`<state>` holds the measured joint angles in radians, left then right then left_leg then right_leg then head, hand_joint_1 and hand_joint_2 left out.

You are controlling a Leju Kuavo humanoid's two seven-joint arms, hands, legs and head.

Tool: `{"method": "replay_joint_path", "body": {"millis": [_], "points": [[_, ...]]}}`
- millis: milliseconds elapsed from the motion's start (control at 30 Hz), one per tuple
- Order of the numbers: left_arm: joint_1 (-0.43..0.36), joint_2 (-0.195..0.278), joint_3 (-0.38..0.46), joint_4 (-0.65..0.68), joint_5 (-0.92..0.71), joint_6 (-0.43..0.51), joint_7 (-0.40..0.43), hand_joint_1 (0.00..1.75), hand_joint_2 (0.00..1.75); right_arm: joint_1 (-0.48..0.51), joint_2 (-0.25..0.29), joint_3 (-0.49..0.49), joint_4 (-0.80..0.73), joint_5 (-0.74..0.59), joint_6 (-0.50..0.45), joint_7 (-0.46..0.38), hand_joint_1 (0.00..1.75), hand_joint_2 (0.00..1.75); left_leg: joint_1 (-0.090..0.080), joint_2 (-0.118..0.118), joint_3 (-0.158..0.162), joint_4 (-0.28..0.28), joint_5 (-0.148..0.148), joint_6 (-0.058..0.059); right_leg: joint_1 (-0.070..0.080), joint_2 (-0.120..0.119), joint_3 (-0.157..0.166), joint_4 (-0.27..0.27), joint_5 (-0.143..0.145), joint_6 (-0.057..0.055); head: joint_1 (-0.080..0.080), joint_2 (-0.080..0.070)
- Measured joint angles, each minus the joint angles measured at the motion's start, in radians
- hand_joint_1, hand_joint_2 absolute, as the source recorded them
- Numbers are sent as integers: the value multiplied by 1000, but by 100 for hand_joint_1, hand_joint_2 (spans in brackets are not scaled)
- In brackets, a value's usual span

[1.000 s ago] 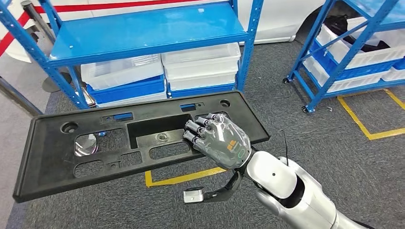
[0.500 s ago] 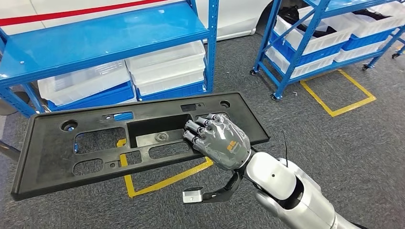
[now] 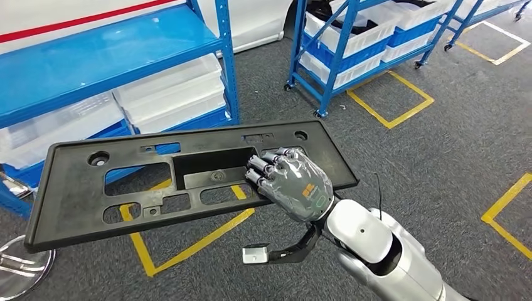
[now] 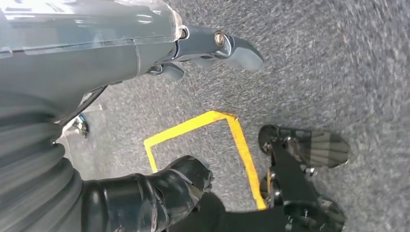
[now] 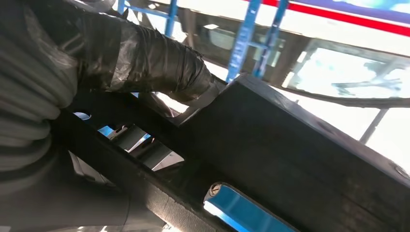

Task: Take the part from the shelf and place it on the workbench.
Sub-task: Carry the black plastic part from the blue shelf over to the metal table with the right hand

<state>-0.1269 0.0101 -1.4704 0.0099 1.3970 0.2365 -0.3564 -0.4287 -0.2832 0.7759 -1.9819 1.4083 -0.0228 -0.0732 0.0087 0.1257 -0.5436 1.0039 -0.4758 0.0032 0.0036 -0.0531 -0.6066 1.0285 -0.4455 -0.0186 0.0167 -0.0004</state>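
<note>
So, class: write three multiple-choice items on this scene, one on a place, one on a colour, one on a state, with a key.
1. Where is the black plastic panel?
A. on a shelf
B. in the air above the floor
C. in a bin

2. What colour are the floor markings?
A. yellow
B. green
C. white

3. What is the right hand doing?
A. hanging open
B. pressing a bin
C. gripping the panel

Key: 1 B, carpet shows through its cutouts; 2 A, yellow lines on the grey carpet; 3 C, its fingers hook the central opening's edge.
</note>
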Motion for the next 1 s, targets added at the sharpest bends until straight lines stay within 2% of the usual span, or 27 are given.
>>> {"method": "replay_joint_path", "body": {"millis": [33,100,133,167,200,233,267,300,333,400,433,467,500,533,567,600,633,700,733,767,800,833,867,900,967,1000], "points": [[-1,0,0,0,0,0,0,0,175,1,0,-1,-1,0,0,0,175,175,1,-4,1,3,-6,-5,-3,11,1,-6,4,-5,0,0],[-1,1,0,0,0,1,0,0,175,2,1,-4,-2,1,-1,0,175,175,4,-51,-19,55,-46,-13,-12,33,6,-18,13,-17,0,0],[0,1,0,0,0,1,0,0,175,2,2,-5,-3,1,-2,0,175,175,7,-84,-43,112,-79,-15,-14,43,5,-21,15,-20,0,0],[2,1,0,0,0,1,0,0,175,2,3,-5,-3,2,-2,0,175,175,8,-105,-76,182,-112,-18,-14,55,4,-20,16,-22,0,0],[3,1,-1,0,0,0,0,0,175,4,4,-5,-2,2,-2,-1,175,175,8,-115,-105,244,-134,-19,-14,69,2,-18,17,-23,0,0],[5,1,-1,0,0,0,0,0,175,6,4,-5,-2,3,-2,-1,175,175,9,-118,-127,286,-143,-21,-14,82,1,-16,17,-23,0,0],[6,1,-1,0,0,0,0,0,175,8,4,-5,-2,4,-2,-1,175,175,9,-119,-136,301,-138,-21,-14,95,-1,-13,17,-23,0,0],[6,1,-1,0,0,0,0,0,175,9,4,-5,-2,5,-2,-2,175,175,10,-120,-128,281,-116,-21,-14,107,-2,-8,16,-22,0,0],[6,1,-1,0,0,0,0,0,175,10,4,-5,-2,6,-2,-2,175,175,11,-125,-107,232,-84,-21,-15,119,-4,-3,15,-20,0,0],[7,2,-1,0,0,1,0,0,175,10,4,-5,-2,7,-2,-2,175,175,17,-166,-50,103,-26,-20,-16,145,-10,10,10,-12,0,0],[7,3,-2,0,0,1,0,0,175,10,5,-5,-2,7,-2,-2,175,175,18,-186,-29,56,-12,-18,-17,158,-16,16,9,-6,0,0],[6,3,-2,0,0,1,0,0,175,10,5,-5,-1,7,-2,-2,175,175,18,-200,-20,33,-10,-16,-18,169,-22,20,11,1,0,0],[5,3,-2,0,0,0,0,0,175,11,5,-6,-1,7,-2,-2,175,175,15,-199,-18,30,-13,-13,-18,181,-27,20,14,9,0,0],[3,3,-3,0,0,0,0,0,175,12,5,-6,-1,8,-2,-2,175,175,15,-188,-18,28,-9,-7,-20,193,-31,18,19,17,0,0],[1,1,-4,0,0,0,0,0,175,14,5,-6,0,9,-2,-2,175,175,16,-175,-17,24,-5,0,-21,195,-34,18,20,22,0,0],[0,0,-5,0,0,0,0,0,175,14,5,-7,0,9,-2,-3,175,175,17,-162,-16,19,0,8,-20,179,-39,27,14,27,2,0],[0,-1,-6,0,0,-1,0,0,175,14,5,-8,0,10,-2,-3,175,175,18,-148,-15,14,4,17,-19,150,-53,53,-3,31,4,0],[3,-1,-7,0,0,-1,0,0,175,13,5,-9,0,10,-3,-3,175,175,14,-122,-16,9,7,27,-17,81,-105,164,-63,38,9,0],[5,0,-7,0,0,-1,0,0,175,14,5,-9,1,10,-3,-3,175,175,11,-108,-17,9,6,29,-19,65,-135,227,-90,41,9,0],[6,0,-7,0,0,-1,0,0,175,15,5,-10,2,10,-3,-4,175,175,10,-94,-17,10,5,30,-20,59,-153,269,-102,42,9,0],[7,1,-8,0,0,-1,0,0,175,16,5,-10,3,10,-3,-4,175,175,8,-80,-17,10,5,30,-20,55,-154,277,-96,42,9,0],[7,1,-8,0,0,-1,0,0,175,16,5,-10,4,10,-2,-5,175,175,6,-67,-16,11,3,30,-19,52,-136,247,-74,40,10,0],[6,1,-8,0,0,-1,0,0,175,16,5,-10,5,11,-2,-6,175,175,5,-55,-15,11,2,28,-17,39,-101,186,-43,34,10,0],[5,1,-8,0,0,-2,0,0,175,15,4,-10,6,11,-2,-7,175,175,3,-44,-13,11,0,27,-10,10,-62,116,-21,24,9,0],[3,1,-8,0,0,-2,1,0,175,12,5,-10,6,12,-2,-9,175,175,-2,-24,-9,11,-4,19,6,-36,-13,22,0,5,9,0],[3,1,-8,0,0,-3,1,0,175,10,5,-10,6,12,-2,-9,175,175,-4,-13,-7,10,-6,15,13,-43,-9,8,-3,-2,9,0]]}}
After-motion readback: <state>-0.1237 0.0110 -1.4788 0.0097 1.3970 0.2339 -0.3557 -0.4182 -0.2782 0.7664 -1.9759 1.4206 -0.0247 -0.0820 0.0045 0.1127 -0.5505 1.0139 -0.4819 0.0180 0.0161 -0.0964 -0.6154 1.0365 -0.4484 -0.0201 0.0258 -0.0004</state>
